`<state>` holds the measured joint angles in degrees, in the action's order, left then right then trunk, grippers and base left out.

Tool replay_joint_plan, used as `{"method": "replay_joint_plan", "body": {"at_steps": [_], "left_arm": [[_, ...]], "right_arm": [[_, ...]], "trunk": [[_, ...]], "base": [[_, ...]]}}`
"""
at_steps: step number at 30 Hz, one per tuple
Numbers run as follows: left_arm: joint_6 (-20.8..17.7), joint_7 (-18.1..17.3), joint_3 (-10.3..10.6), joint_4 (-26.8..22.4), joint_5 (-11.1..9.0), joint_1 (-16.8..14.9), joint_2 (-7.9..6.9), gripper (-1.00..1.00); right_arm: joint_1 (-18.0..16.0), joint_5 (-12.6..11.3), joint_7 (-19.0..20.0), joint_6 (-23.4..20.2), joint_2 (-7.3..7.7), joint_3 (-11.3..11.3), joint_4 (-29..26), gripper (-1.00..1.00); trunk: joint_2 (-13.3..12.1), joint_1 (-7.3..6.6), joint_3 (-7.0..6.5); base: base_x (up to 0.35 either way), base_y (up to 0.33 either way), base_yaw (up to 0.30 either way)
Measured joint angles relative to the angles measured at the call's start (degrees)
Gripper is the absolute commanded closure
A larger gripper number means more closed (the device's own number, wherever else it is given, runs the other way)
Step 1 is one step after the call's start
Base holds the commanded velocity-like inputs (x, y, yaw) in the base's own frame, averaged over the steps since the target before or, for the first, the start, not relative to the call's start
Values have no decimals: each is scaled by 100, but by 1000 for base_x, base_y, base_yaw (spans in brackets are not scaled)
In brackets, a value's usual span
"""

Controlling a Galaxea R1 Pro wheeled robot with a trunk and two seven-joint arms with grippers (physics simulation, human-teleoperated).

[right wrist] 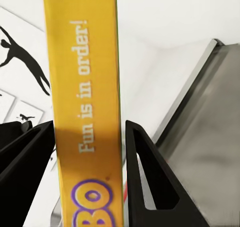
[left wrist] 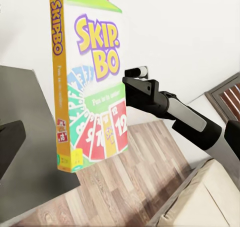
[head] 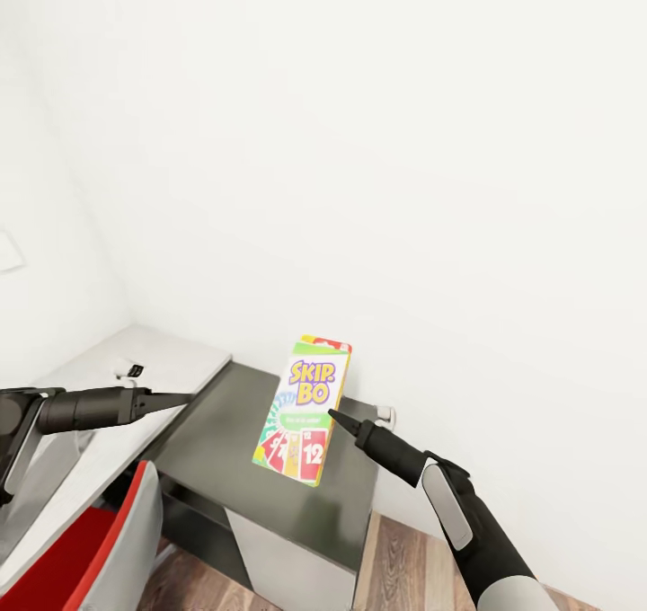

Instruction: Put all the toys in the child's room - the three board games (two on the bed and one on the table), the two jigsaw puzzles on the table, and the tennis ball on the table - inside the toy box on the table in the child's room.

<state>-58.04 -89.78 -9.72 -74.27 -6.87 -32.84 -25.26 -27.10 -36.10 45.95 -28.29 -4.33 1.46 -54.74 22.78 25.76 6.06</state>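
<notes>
Skip-Bo box (head: pixel 304 411) held upright in right claw (right wrist: pixel 87 152), fingers pinching yellow edge, above dark worktop (head: pixel 270 467). Left claw (head: pixel 184 399) nearby, grip state unclear. Toy box unseen; delivery pending.

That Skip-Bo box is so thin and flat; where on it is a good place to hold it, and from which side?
Probably across its thin depth, at a narrow yellow edge, as the right gripper does now: its fingers sit either side of the Skip-Bo box, on the two broad faces. The box is flat and wide, so only its thickness fits between them. Coming in edge-on from the robot's right looks sensible.
</notes>
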Motion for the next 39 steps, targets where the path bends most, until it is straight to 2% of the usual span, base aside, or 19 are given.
{"method": "replay_joint_plan", "body": {"at_steps": [16, 26, 39], "left_arm": [[-6, 0, -14, 0, 0, 1, -3, -100], [-6, 0, -14, 0, 2, 1, -3, -100], [-4, 0, -18, 0, 8, 1, -7, -100]], "right_arm": [[0, 3, -3, 1, -8, 3, 0, 100], [-1, 16, -11, 2, -20, 4, 3, 100], [1, 24, 0, 7, -3, 4, -5, 100]], "trunk": [[1, -1, -21], [1, -1, -71], [0, -2, -142]], "base": [[-19, 104, 60], [-20, 36, 223], [-31, 169, 244]]}}
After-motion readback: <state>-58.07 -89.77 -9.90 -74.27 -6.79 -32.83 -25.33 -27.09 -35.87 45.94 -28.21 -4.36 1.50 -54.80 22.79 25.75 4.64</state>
